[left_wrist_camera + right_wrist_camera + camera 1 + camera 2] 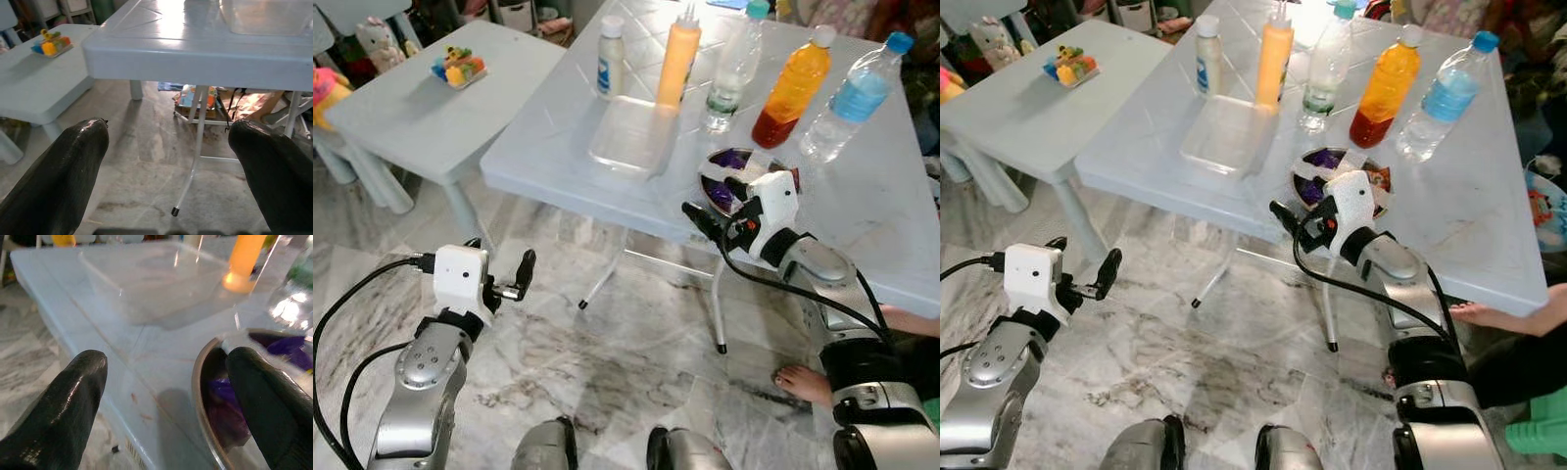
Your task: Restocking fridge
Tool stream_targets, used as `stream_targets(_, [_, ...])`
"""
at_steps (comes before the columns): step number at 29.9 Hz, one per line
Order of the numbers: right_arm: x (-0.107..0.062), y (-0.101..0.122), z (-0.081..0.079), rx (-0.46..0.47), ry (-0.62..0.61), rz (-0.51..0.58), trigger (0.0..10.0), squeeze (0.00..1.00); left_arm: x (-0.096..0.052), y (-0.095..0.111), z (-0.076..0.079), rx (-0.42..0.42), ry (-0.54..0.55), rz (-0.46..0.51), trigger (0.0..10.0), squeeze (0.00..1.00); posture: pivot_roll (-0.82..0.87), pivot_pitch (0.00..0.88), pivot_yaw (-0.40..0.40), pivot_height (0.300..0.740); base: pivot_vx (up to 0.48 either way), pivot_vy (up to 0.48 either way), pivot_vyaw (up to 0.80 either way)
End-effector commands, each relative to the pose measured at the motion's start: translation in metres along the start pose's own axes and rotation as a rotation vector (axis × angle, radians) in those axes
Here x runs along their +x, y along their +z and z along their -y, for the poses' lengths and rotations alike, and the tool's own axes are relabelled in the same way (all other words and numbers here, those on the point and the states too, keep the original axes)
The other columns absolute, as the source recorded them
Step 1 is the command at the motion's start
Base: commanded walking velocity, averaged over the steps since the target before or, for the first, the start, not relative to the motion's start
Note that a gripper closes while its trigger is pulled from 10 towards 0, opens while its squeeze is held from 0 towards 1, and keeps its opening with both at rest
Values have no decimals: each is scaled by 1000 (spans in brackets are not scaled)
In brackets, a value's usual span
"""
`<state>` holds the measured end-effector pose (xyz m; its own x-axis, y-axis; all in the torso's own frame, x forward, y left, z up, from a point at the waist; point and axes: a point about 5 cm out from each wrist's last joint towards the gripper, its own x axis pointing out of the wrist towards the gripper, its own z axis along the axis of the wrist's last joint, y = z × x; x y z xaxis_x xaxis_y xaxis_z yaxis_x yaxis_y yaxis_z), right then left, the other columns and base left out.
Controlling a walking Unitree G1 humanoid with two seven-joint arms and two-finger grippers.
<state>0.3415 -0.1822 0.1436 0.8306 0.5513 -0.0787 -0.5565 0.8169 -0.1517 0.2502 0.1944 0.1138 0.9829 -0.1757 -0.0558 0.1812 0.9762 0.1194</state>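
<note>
On the pale folding table [862, 211] stand a white bottle [610, 56], an orange squeeze bottle [678, 59], a clear bottle with a teal cap [736, 67], an orange juice bottle [791, 90] and a blue-labelled water bottle [853, 98]. A clear plastic container [634, 135] lies in front of them. A metal bowl [734, 178] with purple contents sits near the front edge. My right gripper [715, 204] hovers open at that edge, one finger [269, 401] over the bowl's rim [203, 382]. My left gripper [504, 264] is open, at about table height, in front of the table.
A lower small table [401, 108] with a plate of toys [458, 67] stands at the left, plush toys [380, 41] behind it. A person's foot [808, 384] and arm [1513, 313] are at my right. Thin table legs [195, 147] stand on the marble floor [626, 362].
</note>
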Motion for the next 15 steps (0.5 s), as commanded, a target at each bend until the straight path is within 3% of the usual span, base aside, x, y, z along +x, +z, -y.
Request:
stream_targets(1, [-3,-4,5,-14,8,-41,9137,0,-2,1,0,9,-8,-8,10000,0,109,182,-41,740,0,0,0])
stream_targets(2, [-4,-6,6,-19,3,-52,9137,0,-2,1,0,9,-9,-9,10000,0,109,182,-41,740,0,0,0])
stream_targets(3, [-6,-9,8,-27,1,-74,10000,0,-2,1,0,9,-10,-12,10000,0,108,182,-41,740,0,0,0])
stream_targets(8, [-13,-17,12,-19,6,-118,10000,0,-1,1,0,6,-12,-17,10000,0,102,181,-40,740,0,0,0])
stream_targets(10, [-16,-20,12,-34,31,-146,9412,0,-1,0,2,7,-17,-21,10000,0,101,180,-40,740,0,0,0])
stream_targets(11, [-18,-23,11,-43,60,-165,5490,0,-1,-1,3,7,-21,-23,10000,0,100,179,-40,740,0,0,0])
stream_targets(12, [-18,-24,12,-41,63,-170,3333,0,-1,-1,3,6,-22,-23,10000,0,99,178,-40,740,0,0,0])
stream_targets(13, [-19,-24,12,-40,62,-175,2549,0,-1,-1,3,6,-23,-23,10000,0,99,178,-40,740,0,0,0])
stream_targets(14, [-19,-24,13,-40,61,-178,2549,0,-1,-1,3,6,-23,-23,10000,0,99,178,-40,740,0,0,0])
stream_targets(15, [-19,-24,14,-44,70,-183,0,0,0,-1,4,5,-23,-23,10000,0,99,177,-43,740,0,0,0])
